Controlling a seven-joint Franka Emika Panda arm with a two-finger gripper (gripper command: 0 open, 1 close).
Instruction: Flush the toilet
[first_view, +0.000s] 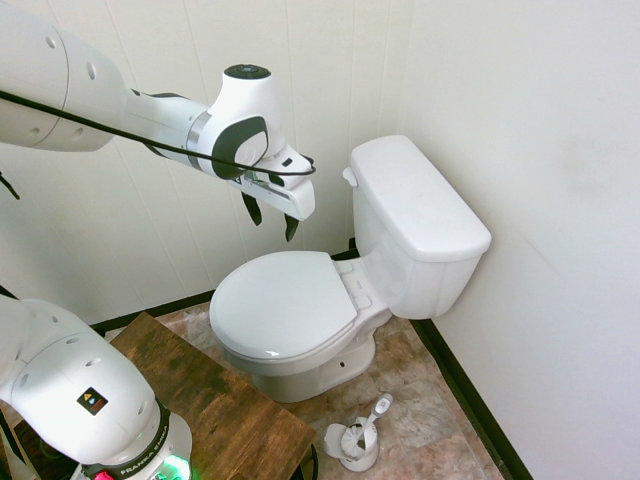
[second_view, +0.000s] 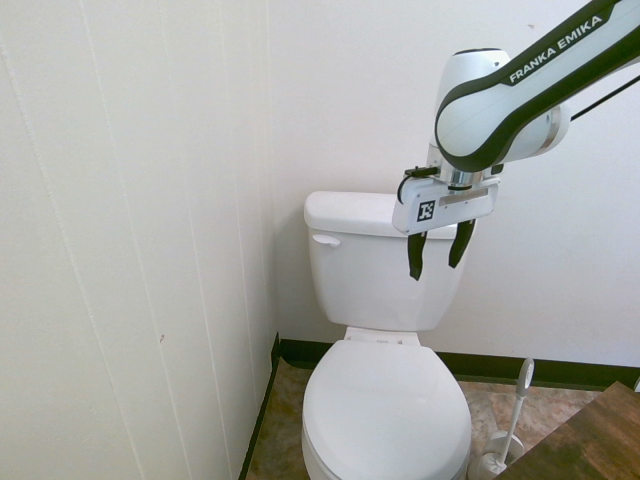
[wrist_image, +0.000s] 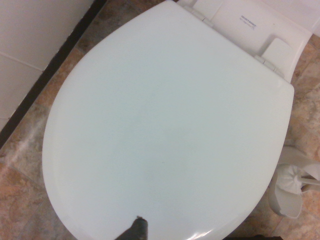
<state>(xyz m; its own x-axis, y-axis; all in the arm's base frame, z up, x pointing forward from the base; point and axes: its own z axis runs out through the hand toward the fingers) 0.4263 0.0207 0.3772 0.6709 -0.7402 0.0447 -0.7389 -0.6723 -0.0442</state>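
- Above the closed seat lid (first_view: 283, 300), the jaws (first_view: 270, 216) hang wide apart and empty, fingers pointing straight down, touching nothing.
- The toilet (second_view: 385, 275) stands against the back wall, its tank (first_view: 415, 225) tucked into the corner and the bowl reaching out toward the arm.
- The flush lever (second_view: 325, 240) sits on the tank's front face at its upper corner nearest the panelled side wall. In the second exterior view it lies at about 9 o'clock from the jaws, level with the fingertips; in the first exterior view it is at about 2 o'clock.
- The lever's long axis runs level along the tank front, so I judge the fingers must travel sideways toward that wall, then press down on its free end.
- A toilet brush (first_view: 366, 425) stands on the floor on the bowl's far side, well clear of that path.
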